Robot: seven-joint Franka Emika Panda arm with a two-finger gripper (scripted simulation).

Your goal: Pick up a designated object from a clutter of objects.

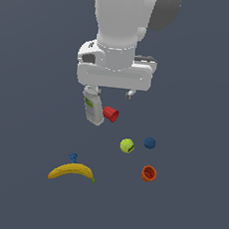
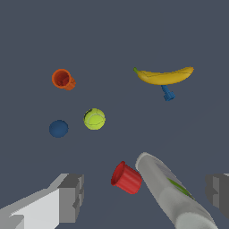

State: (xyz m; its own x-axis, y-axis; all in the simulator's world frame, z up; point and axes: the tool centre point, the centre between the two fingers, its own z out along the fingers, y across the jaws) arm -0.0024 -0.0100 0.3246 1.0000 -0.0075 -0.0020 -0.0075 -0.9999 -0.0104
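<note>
The tiny bright-blue piece (image 1: 73, 157) with a knob head and thin stem lies on the floor, touching or nearly touching the yellow banana (image 1: 72, 171). In the wrist view the piece (image 2: 167, 93) sits just beside the banana (image 2: 164, 76). My gripper (image 1: 111, 92) is open and empty, high above the white-grey bottle (image 1: 92, 109) and the red cup (image 1: 110, 114), well away from the blue piece. In the wrist view the gripper (image 2: 145, 194) shows both fingers wide apart, with the bottle (image 2: 165, 188) and red cup (image 2: 126, 178) below them.
A yellow-green tennis ball (image 1: 127, 146), a dark-blue ball (image 1: 150, 143) and an orange cup (image 1: 149, 173) lie to the exterior view's right of the banana. In the wrist view they are the tennis ball (image 2: 94, 119), dark-blue ball (image 2: 58, 129) and orange cup (image 2: 63, 79).
</note>
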